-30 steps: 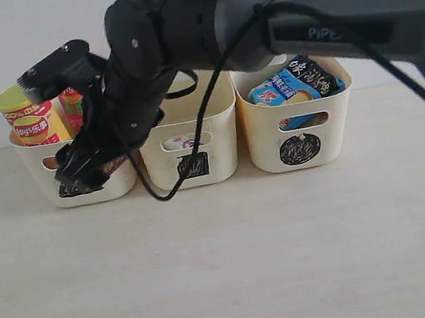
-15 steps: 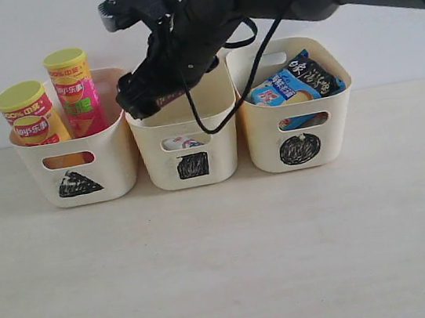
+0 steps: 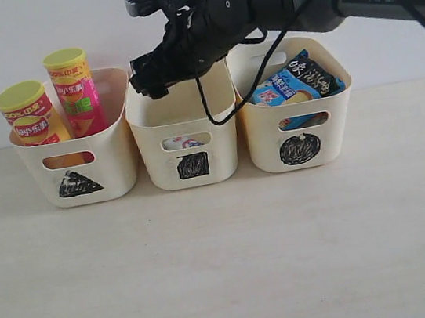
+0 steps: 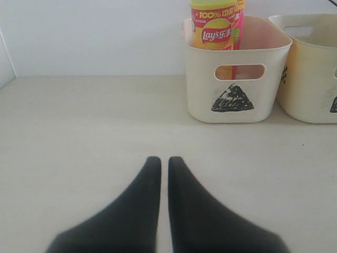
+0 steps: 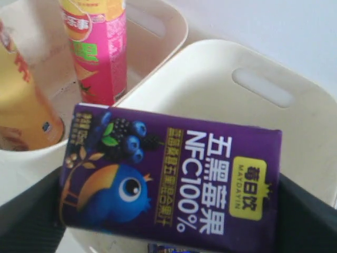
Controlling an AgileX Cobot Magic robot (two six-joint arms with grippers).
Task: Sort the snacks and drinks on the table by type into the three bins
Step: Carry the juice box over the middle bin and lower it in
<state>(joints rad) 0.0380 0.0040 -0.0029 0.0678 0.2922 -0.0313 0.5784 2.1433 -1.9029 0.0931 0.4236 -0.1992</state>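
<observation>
Your right gripper point(image 3: 151, 78) holds the carton point(image 5: 171, 182) wide-jawed over the square bin point(image 3: 152, 140), where it belongs; left gripper point(image 4: 159, 169) closed, empty.

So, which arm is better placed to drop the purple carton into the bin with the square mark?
Right. The right gripper holds the purple carton just above the square-marked bin. The left gripper is shut and empty, low over the table, away from that bin.

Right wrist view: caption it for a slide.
In the right hand, the purple juice carton hangs over a cream bin beside the neighbouring bin of Lay's cans.
</observation>
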